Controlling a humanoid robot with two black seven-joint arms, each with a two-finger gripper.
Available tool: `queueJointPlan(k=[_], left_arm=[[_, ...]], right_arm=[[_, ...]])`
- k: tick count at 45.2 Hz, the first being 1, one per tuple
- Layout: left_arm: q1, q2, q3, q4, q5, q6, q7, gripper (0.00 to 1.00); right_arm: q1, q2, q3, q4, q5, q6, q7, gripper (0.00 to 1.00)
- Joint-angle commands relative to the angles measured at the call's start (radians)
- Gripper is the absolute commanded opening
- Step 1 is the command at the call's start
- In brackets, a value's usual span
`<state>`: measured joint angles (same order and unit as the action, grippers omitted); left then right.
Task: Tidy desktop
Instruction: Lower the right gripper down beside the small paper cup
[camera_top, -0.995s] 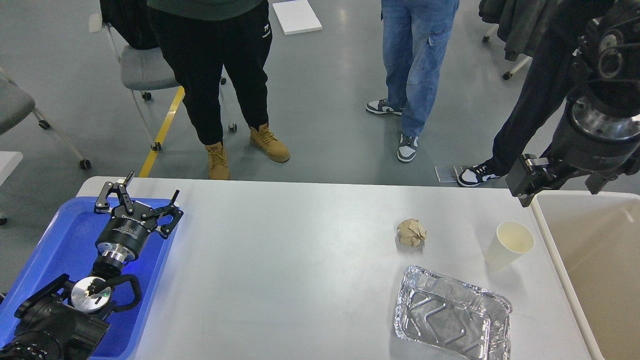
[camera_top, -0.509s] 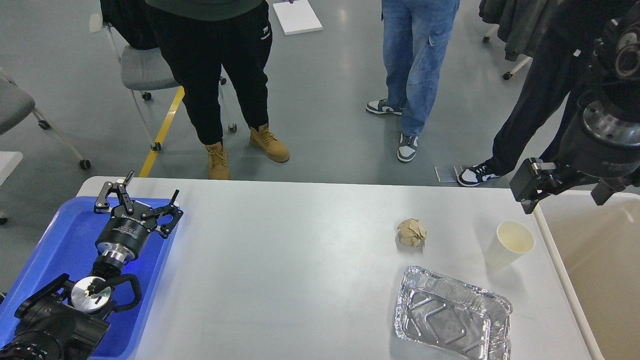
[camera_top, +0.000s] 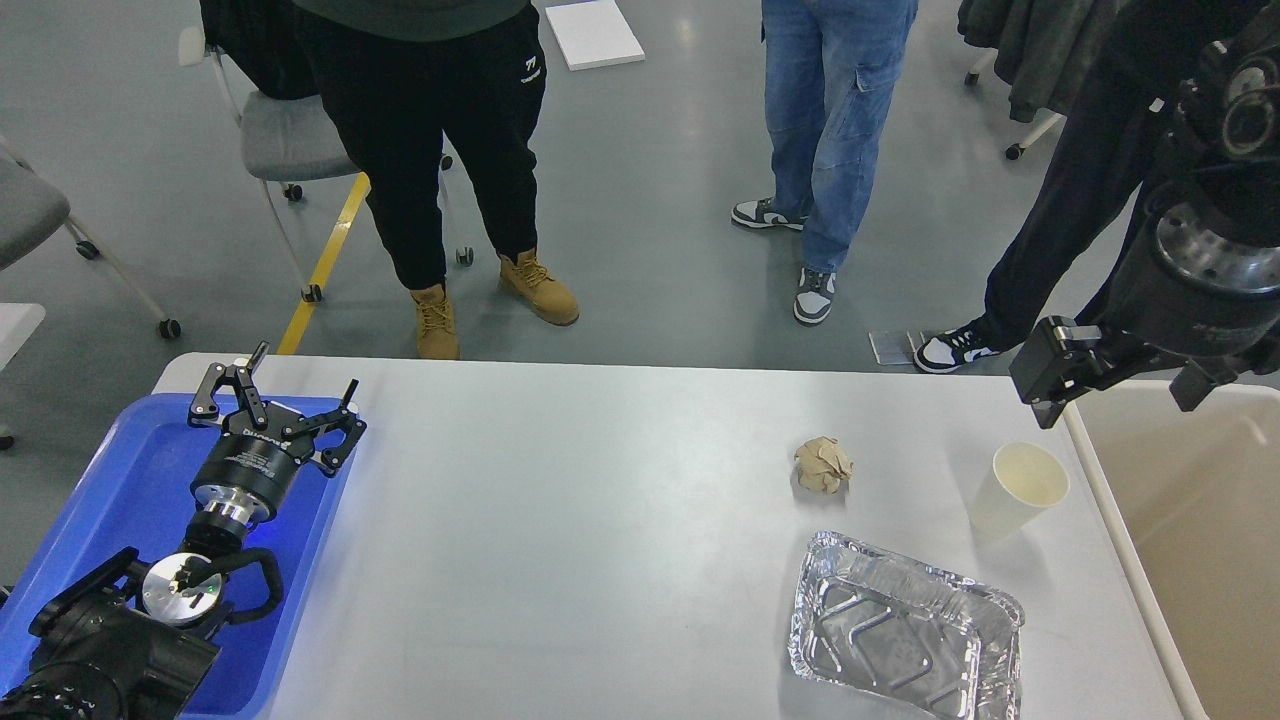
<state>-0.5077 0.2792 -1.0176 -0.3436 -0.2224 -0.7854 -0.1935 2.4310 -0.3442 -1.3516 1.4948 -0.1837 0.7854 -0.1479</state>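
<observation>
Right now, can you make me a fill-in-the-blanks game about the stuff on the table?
1. The left gripper hovers over the ____ tray.
2. The paper cup stands ____ on the desktop.
3. The crumpled ball is made of ____.
4. The foil pan holds ____.

Missing words: blue; upright; paper; nothing

Crumpled brown paper ball (camera_top: 823, 466), paper cup (camera_top: 1018, 489), foil tray (camera_top: 905, 628), blue tray (camera_top: 110, 500), beige bin (camera_top: 1200, 520)
</observation>
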Motion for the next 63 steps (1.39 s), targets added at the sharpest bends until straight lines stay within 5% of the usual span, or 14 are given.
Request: queueJointPlan(k=[1,30,63], left_arm=[[0.000,0.000,0.001,0.000,0.000,0.000,0.000,1.00],[0.000,0.000,0.001,0.000,0.000,0.000,0.000,1.00],[-0.002,0.000,0.001,0.000,0.000,0.000,-0.001,1.00]], right_arm=[[-0.056,0.004,0.038,-0.045,-0.013,0.000,0.001,1.00],[-0.503,0.050,0.170,-0.355,-0.207,-0.330,0.001,1.00],[-0.894,0.036,0.285,-0.650,-0.494,-0.334,0.001,1.00]])
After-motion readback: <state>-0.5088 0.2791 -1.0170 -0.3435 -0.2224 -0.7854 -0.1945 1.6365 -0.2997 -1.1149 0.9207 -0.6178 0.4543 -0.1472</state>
